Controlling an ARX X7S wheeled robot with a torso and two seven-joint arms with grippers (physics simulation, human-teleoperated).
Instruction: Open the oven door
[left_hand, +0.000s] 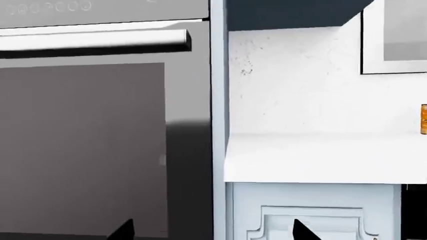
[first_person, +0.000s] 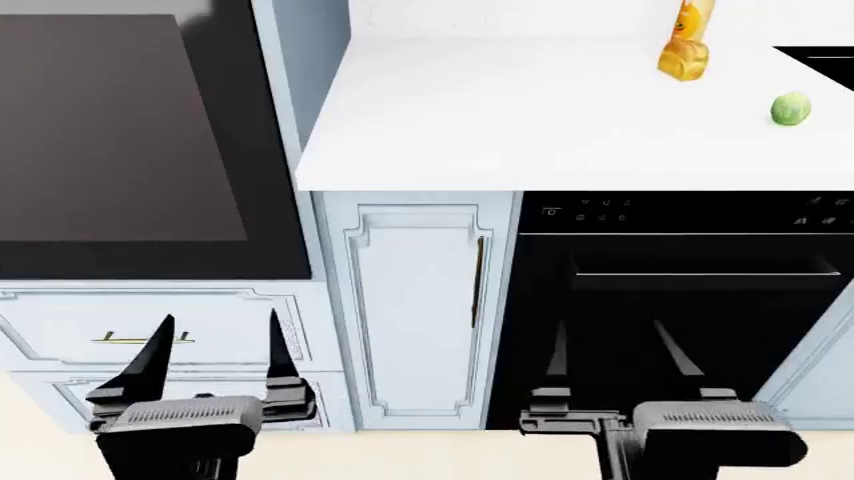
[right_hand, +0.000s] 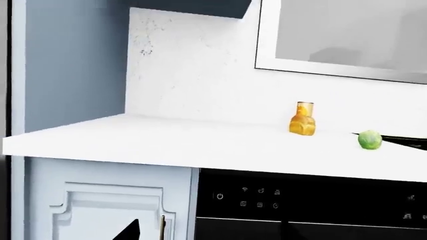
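One oven door (first_person: 120, 130), closed, fills the head view's upper left, its bar handle (left_hand: 93, 40) across the left wrist view's top. One white counter (first_person: 534, 120) carries one amber bottle (first_person: 686, 45) and one green ball (first_person: 791, 109). Two grippers at the bottom edge: left gripper (first_person: 220, 345) and right gripper (first_person: 617, 350) both spread wide, empty

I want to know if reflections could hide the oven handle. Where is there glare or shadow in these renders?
Left wrist view: the oven door shows a soft grey sheen, its handle lit bright on top with a dark shadow beneath. Head view: the door looks flat and matte, no glare. Right wrist view: even light, no blur.
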